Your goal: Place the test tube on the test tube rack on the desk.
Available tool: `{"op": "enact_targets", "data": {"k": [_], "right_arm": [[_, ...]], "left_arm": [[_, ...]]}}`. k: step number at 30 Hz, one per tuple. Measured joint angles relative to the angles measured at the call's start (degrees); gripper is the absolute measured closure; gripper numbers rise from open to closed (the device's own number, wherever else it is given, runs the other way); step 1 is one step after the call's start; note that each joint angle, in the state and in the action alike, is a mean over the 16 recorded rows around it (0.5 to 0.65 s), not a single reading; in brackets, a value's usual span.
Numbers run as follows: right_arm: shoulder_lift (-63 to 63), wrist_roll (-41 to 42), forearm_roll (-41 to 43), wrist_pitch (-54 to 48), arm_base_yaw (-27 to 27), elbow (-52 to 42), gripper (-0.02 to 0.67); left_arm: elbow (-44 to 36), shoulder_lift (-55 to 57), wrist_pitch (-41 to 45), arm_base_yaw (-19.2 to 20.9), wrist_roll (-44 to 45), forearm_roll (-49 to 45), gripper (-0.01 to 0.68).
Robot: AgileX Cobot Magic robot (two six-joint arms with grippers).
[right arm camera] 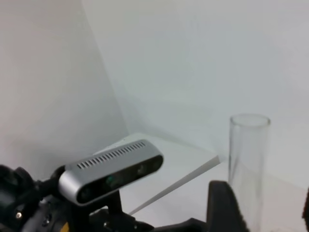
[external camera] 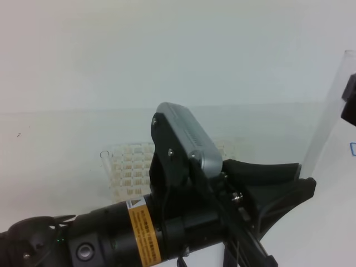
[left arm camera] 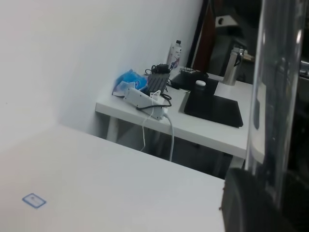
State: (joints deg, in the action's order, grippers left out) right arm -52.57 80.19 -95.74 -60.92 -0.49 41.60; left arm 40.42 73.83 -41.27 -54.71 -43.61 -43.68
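**Exterior high view.** The test tube [external camera: 328,111] stands steeply tilted, well to the right of the test tube rack [external camera: 130,167] and clear of the bench [external camera: 55,150]. Its open mouth is uppermost. The left gripper [external camera: 307,173] reaches across to the tube's lower end; its fingers appear closed on that end, though the contact itself is small in frame. The right gripper [external camera: 350,100] shows only as a dark edge just beside the tube's mid-length. The left arm's camera housing [external camera: 186,139] hides much of the rack, which lies to the tube's left.

**Left wrist view.** The tube [left arm camera: 275,96] runs the full height of the frame, rising from behind one dark finger [left arm camera: 251,208]. The second finger is out of frame. No rack is visible here.

**Right wrist view.** The tube [right arm camera: 248,164] stands upright between the right fingers [right arm camera: 224,208]. One finger is just beside the tube's left wall, the other well off at the frame's right edge. These fingers are apart and do not clamp the tube.

**Risks.**
- The hold is low on a long, smooth glass tube, so the tube could pivot or slip, more so if the right fingers nudge it.
- The holes of the rack are small, so a tilted tube would likely catch on the lattice rather than drop in.
- The rack is partly hidden, which makes alignment harder.
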Motion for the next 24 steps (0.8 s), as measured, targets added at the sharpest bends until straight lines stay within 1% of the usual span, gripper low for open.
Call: {"op": "enact_targets", "data": {"k": [14, 24], "right_arm": [[-4.07, -1.5, -0.07, -3.36, 0.31, 3.34, 0.296], [-5.85, -1.12, -0.13, -2.71, 4.29, 4.03, 0.297]], "left_arm": [[0.0, 1.12, -1.43, 0.0, 0.42, -0.09, 0.562], [0.0, 1.2, -1.54, 0.0, 0.42, -0.09, 0.562]]}}
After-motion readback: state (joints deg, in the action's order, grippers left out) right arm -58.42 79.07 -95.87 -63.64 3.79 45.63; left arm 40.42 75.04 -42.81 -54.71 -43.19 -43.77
